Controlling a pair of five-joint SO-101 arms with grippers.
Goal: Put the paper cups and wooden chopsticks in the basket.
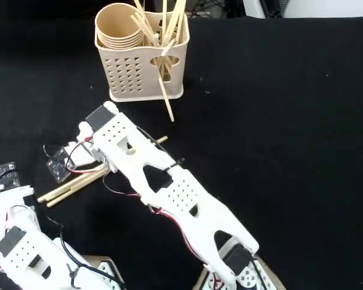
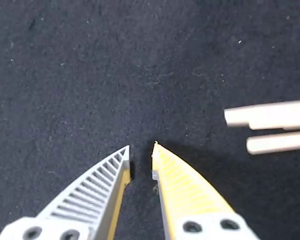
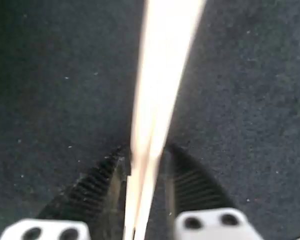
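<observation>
the right end effector [image 3: 142,157] has its jaws pinched on the wooden chopsticks [image 3: 162,70], at least three of them low over the black worktop [image 1: 290,121] and well apart from the basket [image 1: 130,75], where paper cups [image 1: 116,35] and more sticks already stand. one stray stick [image 1: 167,103] slants down the basket's front wall to the worktop. the left end effector [image 2: 141,150] sits near the sticks' ends, all but closed on nothing. the step in hand looks like the pickup of the sticks; the next move calls for a clean lift, a carry to the basket and a tilt to drop the sticks in end-first.
</observation>
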